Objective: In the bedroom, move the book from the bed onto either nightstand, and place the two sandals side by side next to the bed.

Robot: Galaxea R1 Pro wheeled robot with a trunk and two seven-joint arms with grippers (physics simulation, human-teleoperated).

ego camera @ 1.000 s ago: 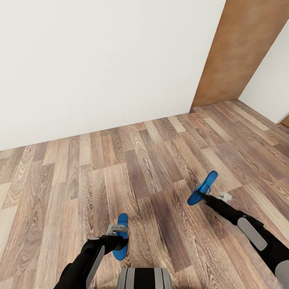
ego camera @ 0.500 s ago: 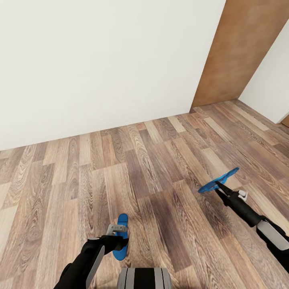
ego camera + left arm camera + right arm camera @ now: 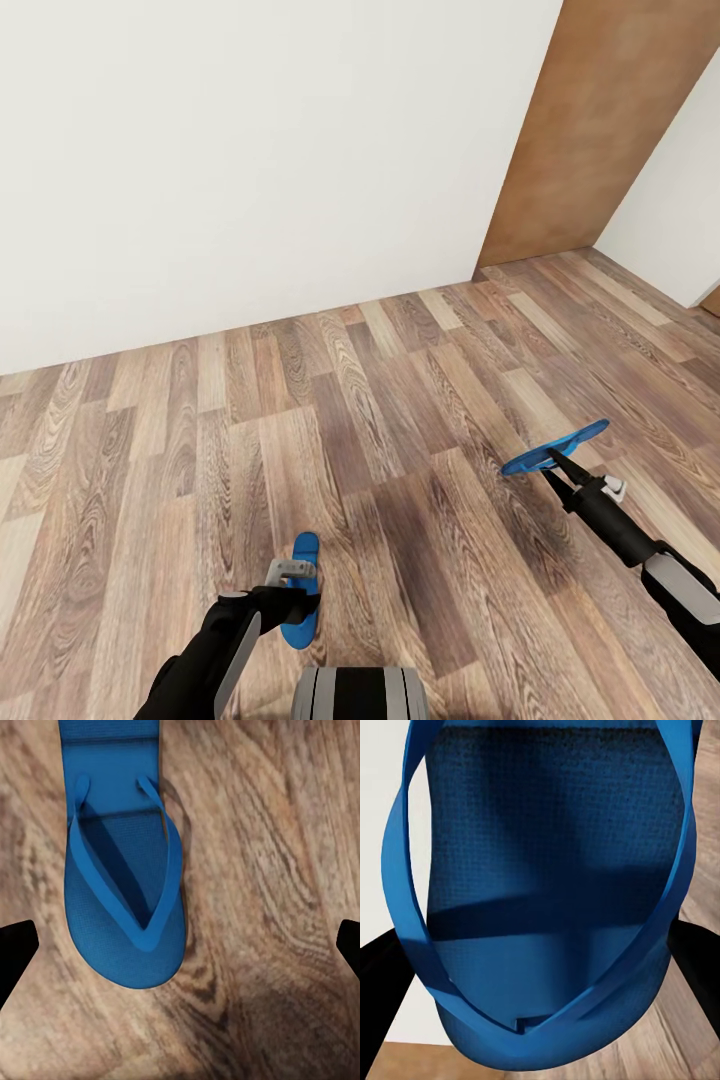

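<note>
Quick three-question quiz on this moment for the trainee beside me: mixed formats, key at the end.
1. True or false: the right gripper holds a blue sandal up off the floor.
2. The other sandal lies: A) on a bed; B) flat on the floor under the left gripper; C) leaning against a wall.
3. Fill in: the left gripper's fingers are ___.
Key: 1 true; 2 B; 3 open.

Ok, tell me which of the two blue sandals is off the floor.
The sandal at the right gripper is the lifted one, clamped and held above the planks. The other sandal lies flat on the wood floor under the left gripper.
</note>
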